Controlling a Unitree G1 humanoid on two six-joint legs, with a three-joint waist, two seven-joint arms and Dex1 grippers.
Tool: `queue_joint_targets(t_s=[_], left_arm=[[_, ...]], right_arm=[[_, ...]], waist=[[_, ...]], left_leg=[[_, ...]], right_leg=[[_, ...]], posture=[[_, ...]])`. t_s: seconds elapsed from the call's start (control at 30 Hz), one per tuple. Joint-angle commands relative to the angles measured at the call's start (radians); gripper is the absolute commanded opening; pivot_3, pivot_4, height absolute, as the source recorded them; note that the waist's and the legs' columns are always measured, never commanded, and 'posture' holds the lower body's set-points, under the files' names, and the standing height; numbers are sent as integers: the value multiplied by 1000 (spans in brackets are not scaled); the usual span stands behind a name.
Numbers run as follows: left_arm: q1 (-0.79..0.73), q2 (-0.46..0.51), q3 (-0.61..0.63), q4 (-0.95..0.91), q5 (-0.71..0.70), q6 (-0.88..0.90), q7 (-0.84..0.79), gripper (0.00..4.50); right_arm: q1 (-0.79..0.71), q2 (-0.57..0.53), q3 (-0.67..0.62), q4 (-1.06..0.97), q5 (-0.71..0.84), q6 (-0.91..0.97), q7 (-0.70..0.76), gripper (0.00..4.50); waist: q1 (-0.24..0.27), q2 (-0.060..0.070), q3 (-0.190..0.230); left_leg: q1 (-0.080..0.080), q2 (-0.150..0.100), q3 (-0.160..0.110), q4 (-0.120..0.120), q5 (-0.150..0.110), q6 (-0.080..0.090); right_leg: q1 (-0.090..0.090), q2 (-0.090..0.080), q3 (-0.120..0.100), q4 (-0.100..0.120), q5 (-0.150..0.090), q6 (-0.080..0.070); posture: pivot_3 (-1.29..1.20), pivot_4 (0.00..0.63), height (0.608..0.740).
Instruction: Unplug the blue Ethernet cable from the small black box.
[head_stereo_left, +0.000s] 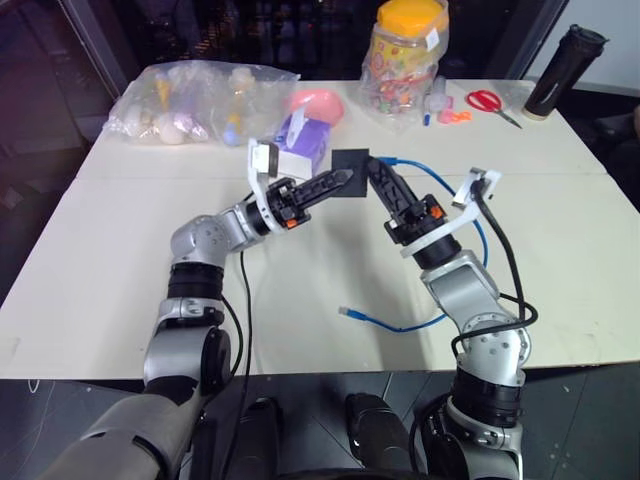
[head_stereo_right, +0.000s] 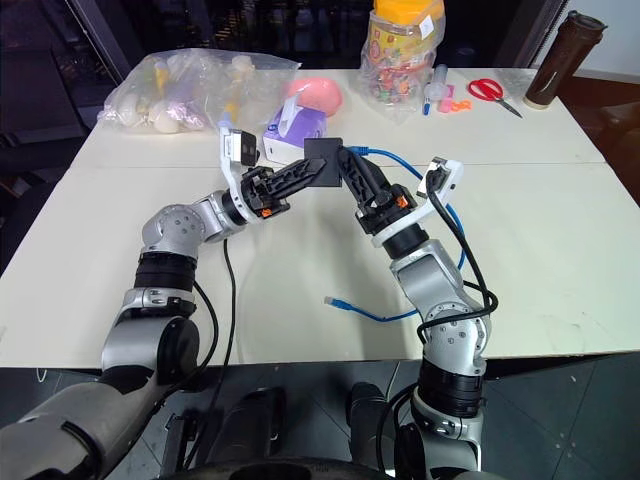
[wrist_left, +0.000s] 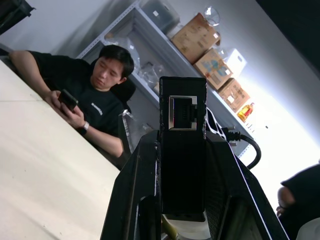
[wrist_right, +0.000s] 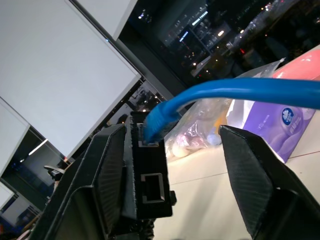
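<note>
While clamped — left end effector (head_stereo_left: 340, 180) raised

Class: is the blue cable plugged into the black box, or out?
Plugged in: the blue cable ends in a socket on the black box.

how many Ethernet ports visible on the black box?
3: an empty one on the small black box in the left wrist view; in the right wrist view, one holding the blue Ethernet cable, one empty below. Others may be hidden.
</note>
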Motion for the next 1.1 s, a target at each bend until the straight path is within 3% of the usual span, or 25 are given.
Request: queue_joint_targets(t_s=[0.03,0.1,0.13,0.5,0.83,1.1], left_arm=[[-5,3,-8,-40,-26,1,-1,497],[-2,5,-11,-41,-28,-1,-1,497],[-1,5,-12,-41,-29,-2,-1,497],[0,13,-13,-19,-25,-34,14,497],[-75,123,43,136,2,-150,3,497],[-75,105,27,136,26,-207,25,497]], right_arm=[[-11,-5,16,-8,21,-26,12,1257],[-11,-5,23,-4,22,-32,11,245],[-11,-6,26,-2,22,-35,11,26],[-12,-26,47,18,29,-33,-4,26],[-36,-138,-95,74,65,-92,-37,26],[-46,-182,-120,102,74,-100,-43,26]], waist=[[0,0,0],[0,0,0],[0,0,0],[0,0,0],[1,0,0],[7,1,1]], left_leg=[[0,0,0,0,0,0],[0,0,0,0,0,0],[0,0,0,0,0,0],[-2,0,0,-1,0,0],[-4,0,0,-1,0,0],[-6,0,0,-2,0,1]], right_leg=[[0,0,0,0,0,0],[0,0,0,-1,0,0],[0,0,0,-1,0,0],[0,0,0,-4,0,0],[0,0,0,-8,0,0],[-2,0,-1,-8,0,1]], posture=[[0,150,739],[0,150,739],[0,150,739],[0,150,739],[0,150,739],[0,150,739]])
